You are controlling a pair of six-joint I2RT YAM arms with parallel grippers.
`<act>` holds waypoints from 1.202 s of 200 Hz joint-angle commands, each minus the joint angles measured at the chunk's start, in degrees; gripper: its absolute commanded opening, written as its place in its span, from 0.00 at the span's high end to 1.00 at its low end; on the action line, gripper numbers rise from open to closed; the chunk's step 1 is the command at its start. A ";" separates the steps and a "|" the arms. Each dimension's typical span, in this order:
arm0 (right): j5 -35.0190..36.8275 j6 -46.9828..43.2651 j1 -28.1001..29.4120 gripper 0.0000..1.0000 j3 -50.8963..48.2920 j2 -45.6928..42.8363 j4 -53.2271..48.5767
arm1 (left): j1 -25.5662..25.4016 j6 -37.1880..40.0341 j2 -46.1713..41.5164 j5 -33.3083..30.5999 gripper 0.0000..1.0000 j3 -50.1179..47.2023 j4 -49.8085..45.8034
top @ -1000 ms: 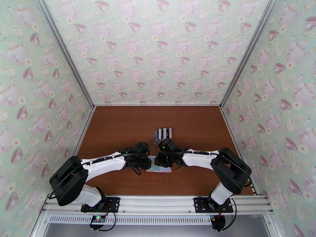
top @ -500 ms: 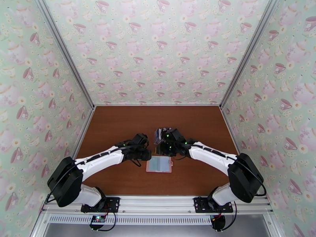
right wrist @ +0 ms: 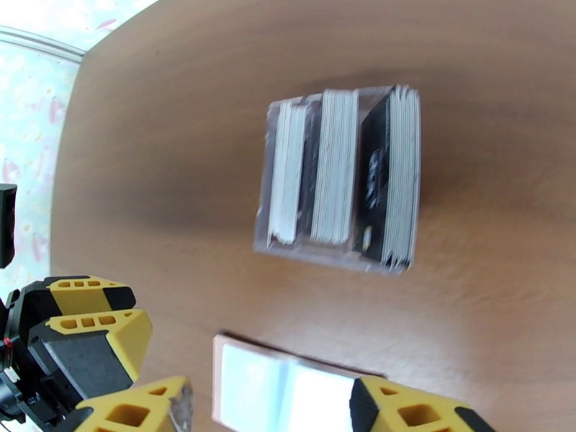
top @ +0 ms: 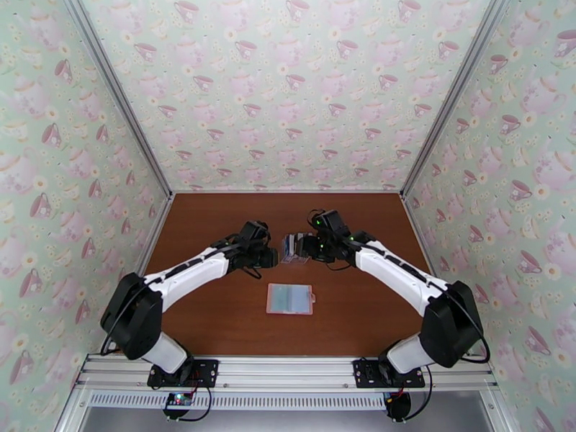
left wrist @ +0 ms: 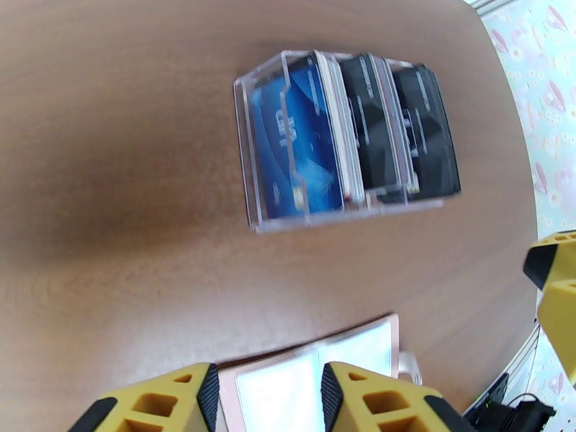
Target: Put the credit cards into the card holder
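Teacup-and-teapot wallpaper covers the left wall, the back wall and the right wall, joined by aluminium posts at the corners. The brown wooden table fills the floor of the booth. From the left, the left gripper hovers over it with its yellow fingers apart and nothing between them. Just right of it stands a clear rack with the credit cards upright in its slots, blue and black ones among them. Nearer the arm bases, apart from the rack, the pink card holder lies flat and open, clear sleeves up. The right gripper hangs beside the rack, jaws spread wide and empty.
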 commanded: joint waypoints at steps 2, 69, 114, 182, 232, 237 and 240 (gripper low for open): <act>4.13 -3.26 -1.43 0.35 3.66 2.55 -3.07 | 0.54 0.84 3.51 2.21 0.55 3.54 1.39; 8.00 -6.25 -3.98 0.36 8.94 9.14 -4.92 | 1.51 -0.64 13.59 5.28 0.57 9.40 4.34; 8.14 -6.40 -4.30 0.38 9.59 11.30 -4.44 | 2.08 -1.58 18.20 7.08 0.57 12.01 5.74; 8.49 -7.23 -4.39 0.39 10.30 13.64 -4.15 | 2.68 -2.15 21.77 8.63 0.59 12.72 7.01; 8.67 -9.04 -4.45 0.41 11.86 15.86 -4.99 | 2.81 -2.67 22.18 8.67 0.69 11.44 7.48; 8.67 -9.25 -4.42 0.41 12.03 16.11 -5.18 | 2.74 -2.76 22.18 8.67 0.70 11.26 7.52; 8.67 -9.47 -4.33 0.41 12.08 16.23 -5.26 | 2.71 -2.83 22.16 8.68 0.70 11.15 7.58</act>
